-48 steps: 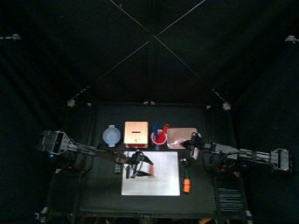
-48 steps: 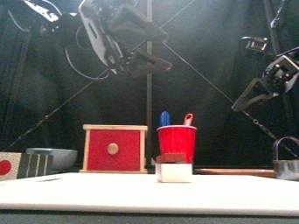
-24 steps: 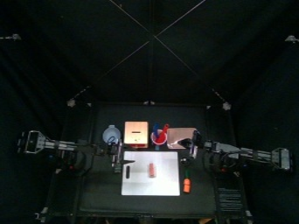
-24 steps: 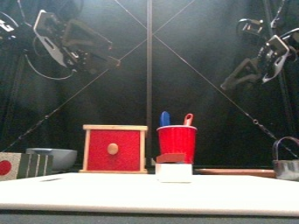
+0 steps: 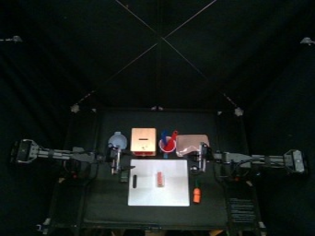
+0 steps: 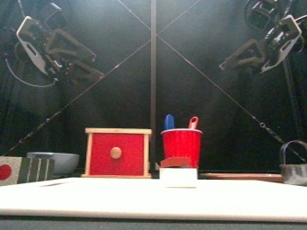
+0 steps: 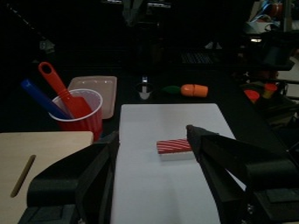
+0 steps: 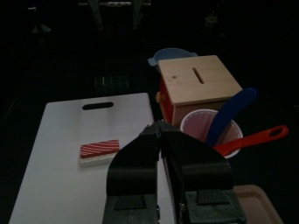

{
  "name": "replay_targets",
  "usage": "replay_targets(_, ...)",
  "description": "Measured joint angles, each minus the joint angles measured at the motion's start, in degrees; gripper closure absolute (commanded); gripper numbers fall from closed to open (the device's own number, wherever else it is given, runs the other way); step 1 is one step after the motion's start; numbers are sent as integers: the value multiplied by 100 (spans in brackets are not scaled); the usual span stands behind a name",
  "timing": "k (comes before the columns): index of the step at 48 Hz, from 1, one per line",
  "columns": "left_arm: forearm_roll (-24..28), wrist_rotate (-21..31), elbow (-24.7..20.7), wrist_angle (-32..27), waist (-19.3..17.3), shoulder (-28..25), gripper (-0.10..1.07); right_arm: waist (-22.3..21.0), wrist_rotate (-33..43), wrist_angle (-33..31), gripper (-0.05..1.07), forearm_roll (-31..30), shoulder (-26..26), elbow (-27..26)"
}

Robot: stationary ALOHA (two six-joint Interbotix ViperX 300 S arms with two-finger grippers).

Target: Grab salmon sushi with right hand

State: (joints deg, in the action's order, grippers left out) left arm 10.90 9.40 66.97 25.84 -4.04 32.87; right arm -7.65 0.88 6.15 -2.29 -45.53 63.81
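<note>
Currently the salmon sushi [image 5: 159,180] is seen lying on the white mat [image 5: 176,194], untouched. The right gripper [image 8: 160,140] is held above the table's right side, its jaws pressed together on nothing. The left gripper [image 7: 152,149] is raised opposite, jaws spread apart.

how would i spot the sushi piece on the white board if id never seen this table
Find the white cutting board at the middle of the black table, in front of the red cup. The salmon sushi lies alone on it: a small oblong block, pink-and-white striped on top over a white base. The brighter orange piece lies off the board.
</note>
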Motion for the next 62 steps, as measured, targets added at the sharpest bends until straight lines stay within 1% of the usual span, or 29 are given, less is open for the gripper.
replay_targets(12, -62, 9, 79, -9, -9, 0, 3, -97, -9, 0, 101, 0, 123, 0)
replay_targets(20, -62, 9, 114, -9, -35, 0, 3, -193, -9, 0, 101, 0, 123, 0)
replay_targets(25, -62, 0, 123, -9, -88, 0, 3, -202, -9, 9, 101, 0, 114, 9)
replay_targets(26, -62, 0, 123, -18, -149, 0, 3, -264, -18, 9, 101, 0, 105, 26)
replay_targets(35, -62, -18, 123, -9, -141, 0, 3, -264, 0, 9, 101, 0, 105, 26)
replay_targets(41, -62, -18, 123, -9, -149, 0, 3, -202, 35, 0, 101, 0, 114, -9)
replay_targets(49, -62, -9, 114, -9, -132, 0, 3, 97, 62, 9, 100, 26, 308, -246)
replay_targets(54, -62, 0, 114, -9, -132, 0, 3, 290, 79, 9, 92, 141, 580, -431)
replay_targets(58, -62, -9, 114, 0, -132, 0, 3, 334, 97, 9, 79, 404, 861, -598)
replay_targets(62, -62, -9, 123, 9, -149, 0, 3, 343, 105, 9, 62, 773, 1063, -747)
